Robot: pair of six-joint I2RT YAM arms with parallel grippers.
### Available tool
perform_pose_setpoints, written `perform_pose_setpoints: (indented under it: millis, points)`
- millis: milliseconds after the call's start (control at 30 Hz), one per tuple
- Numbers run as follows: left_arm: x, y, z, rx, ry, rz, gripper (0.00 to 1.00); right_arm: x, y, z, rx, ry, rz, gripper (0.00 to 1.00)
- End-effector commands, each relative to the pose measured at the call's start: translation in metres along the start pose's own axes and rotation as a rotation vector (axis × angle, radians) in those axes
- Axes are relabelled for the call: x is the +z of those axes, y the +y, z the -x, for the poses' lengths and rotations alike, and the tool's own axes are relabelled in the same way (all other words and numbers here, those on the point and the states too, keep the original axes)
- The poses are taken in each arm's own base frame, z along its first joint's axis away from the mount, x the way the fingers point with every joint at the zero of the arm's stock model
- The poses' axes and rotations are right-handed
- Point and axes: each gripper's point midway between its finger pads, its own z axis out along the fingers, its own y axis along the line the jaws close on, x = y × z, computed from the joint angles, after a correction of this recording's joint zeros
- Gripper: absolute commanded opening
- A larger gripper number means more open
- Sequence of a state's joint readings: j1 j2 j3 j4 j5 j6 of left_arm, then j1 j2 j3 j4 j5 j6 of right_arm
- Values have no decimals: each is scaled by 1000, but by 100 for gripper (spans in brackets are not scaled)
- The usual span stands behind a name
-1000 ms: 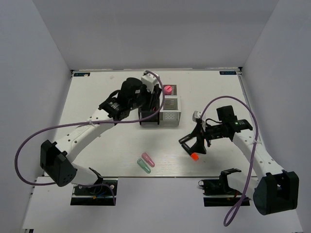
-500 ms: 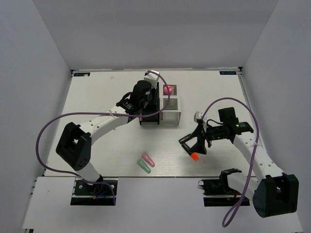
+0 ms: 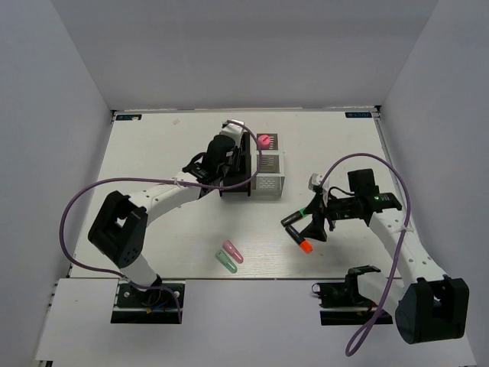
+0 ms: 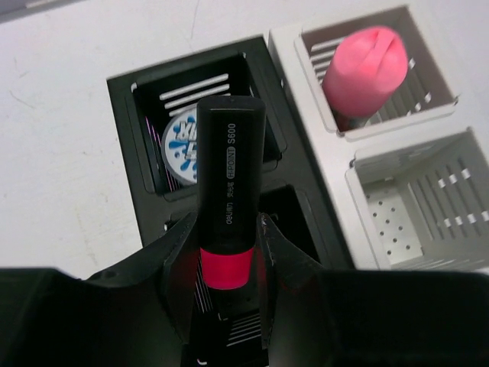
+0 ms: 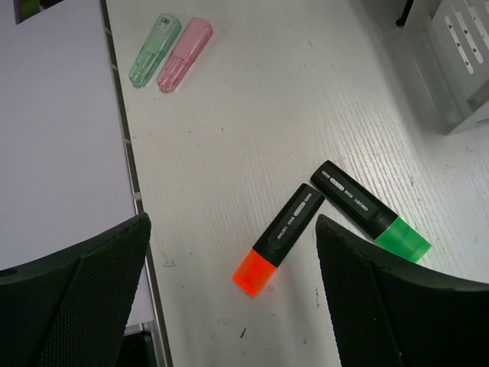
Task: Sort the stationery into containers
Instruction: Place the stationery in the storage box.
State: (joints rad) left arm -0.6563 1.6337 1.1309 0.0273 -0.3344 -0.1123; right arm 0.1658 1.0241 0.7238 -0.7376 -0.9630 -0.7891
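Observation:
My left gripper (image 4: 227, 283) is shut on the pink-capped black marker (image 4: 225, 199) and holds it above the black container (image 4: 126, 122). The blue roll (image 4: 177, 147) lies in that box's far compartment. The pink tube (image 4: 365, 73) stands in the white container (image 4: 336, 164). My right gripper (image 5: 233, 298) is open above the orange-capped marker (image 5: 289, 229) and the green-capped marker (image 5: 370, 218), which lie touching on the table. The pink capsule (image 5: 186, 53) and green capsule (image 5: 155, 50) lie side by side farther off.
In the top view the two boxes (image 3: 269, 182) stand together at the table's middle back, the left gripper (image 3: 229, 157) over them. The capsules (image 3: 229, 257) lie near the front edge. The right gripper (image 3: 309, 223) is right of centre.
My left arm has stretched further over the black box with the pink marker. My right gripper has shifted slightly; the orange and green markers stay on the table.

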Motion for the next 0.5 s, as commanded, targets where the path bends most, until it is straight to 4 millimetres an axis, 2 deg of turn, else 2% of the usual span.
perform_pose_setpoints:
  millis: [0, 67, 100, 167, 300, 333, 400, 433, 467]
  points:
    - [-5, 6, 2, -17, -14, 23, 35, -6, -3, 15, -15, -21, -11, 90]
    - [-5, 6, -1, -19, -7, 22, 44, -6, -3, 15, -14, -26, -11, 90]
    - [-5, 6, -2, -26, -3, 26, 52, -7, -4, 15, 1, -28, -13, 90]
    - [-7, 6, -3, -30, -4, 22, 55, -8, -6, 16, 6, -27, -20, 90]
    - [-12, 1, 7, -39, -26, 13, 85, -9, -5, 13, 64, -8, 2, 90]
    - [-14, 1, 9, -34, -26, 10, 90, -11, -1, 14, 66, 4, 21, 90]
    - [-21, -3, 19, -34, -49, -3, 90, -11, -5, 11, 104, 24, 27, 86]
    - [-25, -6, 25, -33, -58, -11, 79, -12, -7, 9, 93, 45, 24, 73]
    - [-30, -11, 30, -25, -69, -25, 63, -11, -11, 3, 103, 71, 23, 22]
